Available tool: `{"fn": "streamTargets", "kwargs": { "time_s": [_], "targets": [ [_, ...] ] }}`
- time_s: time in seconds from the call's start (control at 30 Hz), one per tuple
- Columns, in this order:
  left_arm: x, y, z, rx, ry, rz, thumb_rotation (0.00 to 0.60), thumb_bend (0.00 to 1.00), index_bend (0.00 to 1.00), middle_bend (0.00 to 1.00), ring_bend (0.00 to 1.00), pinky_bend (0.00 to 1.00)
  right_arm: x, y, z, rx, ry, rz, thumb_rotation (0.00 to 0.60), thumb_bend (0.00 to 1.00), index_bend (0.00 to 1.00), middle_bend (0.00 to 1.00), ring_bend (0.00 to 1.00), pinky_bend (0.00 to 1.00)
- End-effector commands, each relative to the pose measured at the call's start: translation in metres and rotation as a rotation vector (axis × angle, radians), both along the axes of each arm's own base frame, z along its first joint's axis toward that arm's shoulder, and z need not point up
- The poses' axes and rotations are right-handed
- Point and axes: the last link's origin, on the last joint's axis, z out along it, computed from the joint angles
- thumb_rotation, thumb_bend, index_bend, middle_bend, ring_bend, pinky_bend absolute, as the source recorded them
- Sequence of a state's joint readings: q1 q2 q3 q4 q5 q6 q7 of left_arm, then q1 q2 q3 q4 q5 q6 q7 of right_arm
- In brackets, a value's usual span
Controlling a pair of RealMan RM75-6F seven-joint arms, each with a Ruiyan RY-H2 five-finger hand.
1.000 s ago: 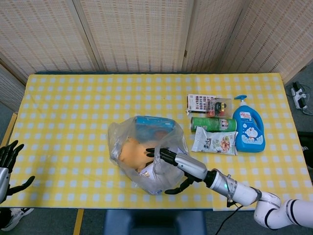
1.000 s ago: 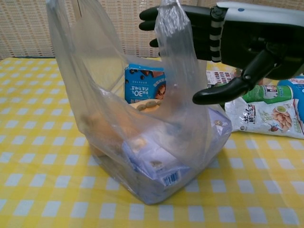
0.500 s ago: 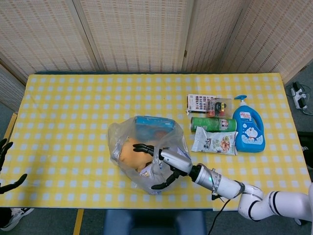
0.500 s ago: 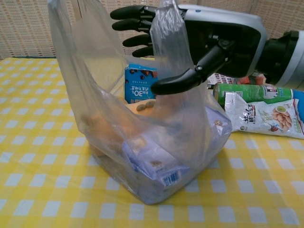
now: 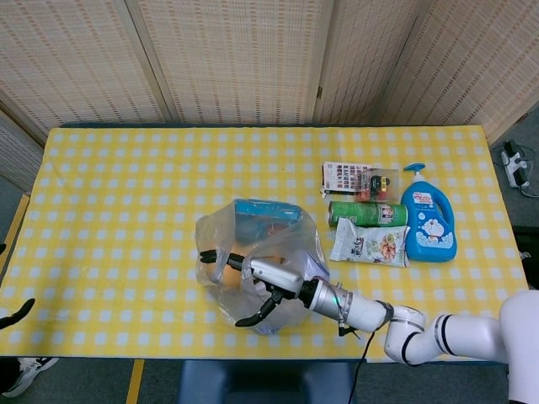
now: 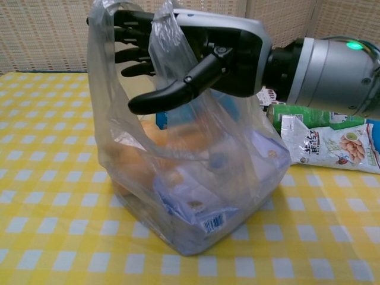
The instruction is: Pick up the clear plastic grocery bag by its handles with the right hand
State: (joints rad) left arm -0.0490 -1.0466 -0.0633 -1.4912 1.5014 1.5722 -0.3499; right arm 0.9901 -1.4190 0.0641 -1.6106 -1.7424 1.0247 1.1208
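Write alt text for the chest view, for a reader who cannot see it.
The right robot hand reaches from the right through both raised handles of a clear bag of groceries, fingers spread and not closed on them. The bag stands on a yellow checked table, with a green can and a snack packet lying to its right.

One clear plastic grocery bag (image 5: 253,261) on the yellow checked counter (image 5: 118,194), with two upright handles. Inside, one blue carton (image 5: 265,212) — the rest of its load too blurred to count. Beside it, four loose goods: one green can (image 5: 368,214), one white snack pouch (image 5: 370,244), one blue pump bottle (image 5: 428,220), one small patterned box (image 5: 347,178). One black-fingered robot hand (image 6: 190,56) in shot.
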Motion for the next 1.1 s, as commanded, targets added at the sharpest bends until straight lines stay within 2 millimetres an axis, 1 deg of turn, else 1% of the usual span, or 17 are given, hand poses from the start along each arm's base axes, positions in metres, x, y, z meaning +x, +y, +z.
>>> {"fn": "streamTargets", "kwargs": {
  "time_s": [0.03,0.37,0.6,0.77,0.87,1.0,1.1],
  "targets": [
    [-0.001,-0.001,0.002,0.004,-0.002,0.001,0.600,0.25,0.00,0.00,0.07,0.05,0.005,-0.001,-0.004,0.005,0.003,0.004,0.600,0.21,0.00,0.00,0.00,0.00],
    [-0.002,-0.001,0.002,-0.002,-0.007,0.006,0.600,0.25,0.00,0.00,0.07,0.05,0.019,-0.005,-0.017,0.028,-0.009,0.013,0.600,0.21,0.00,0.00,0.00,0.00],
    [-0.003,0.000,0.002,-0.005,-0.007,0.012,0.600,0.25,0.00,0.01,0.07,0.05,0.028,-0.007,-0.021,0.042,-0.056,0.028,0.600,0.21,0.00,0.00,0.00,0.00],
    [-0.004,-0.001,0.003,-0.003,-0.009,0.015,0.600,0.25,0.00,0.00,0.07,0.05,0.031,-0.008,-0.020,0.034,-0.084,0.037,0.600,0.21,0.00,0.00,0.01,0.00],
    [-0.005,0.000,0.004,-0.001,-0.010,0.018,0.600,0.25,0.00,0.00,0.07,0.05,0.033,-0.009,-0.019,0.026,-0.106,0.040,0.600,0.21,0.00,0.00,0.07,0.00],
    [-0.005,0.000,0.004,-0.001,-0.012,0.022,0.600,0.25,0.00,0.00,0.07,0.05,0.036,-0.011,-0.022,0.019,-0.118,0.042,0.600,0.21,0.00,0.00,0.09,0.00],
    [-0.006,-0.001,0.004,-0.002,-0.012,0.023,0.600,0.25,0.00,0.01,0.07,0.05,0.042,-0.014,-0.029,0.024,-0.114,0.042,0.600,0.21,0.00,0.00,0.10,0.00]
  ]
}}
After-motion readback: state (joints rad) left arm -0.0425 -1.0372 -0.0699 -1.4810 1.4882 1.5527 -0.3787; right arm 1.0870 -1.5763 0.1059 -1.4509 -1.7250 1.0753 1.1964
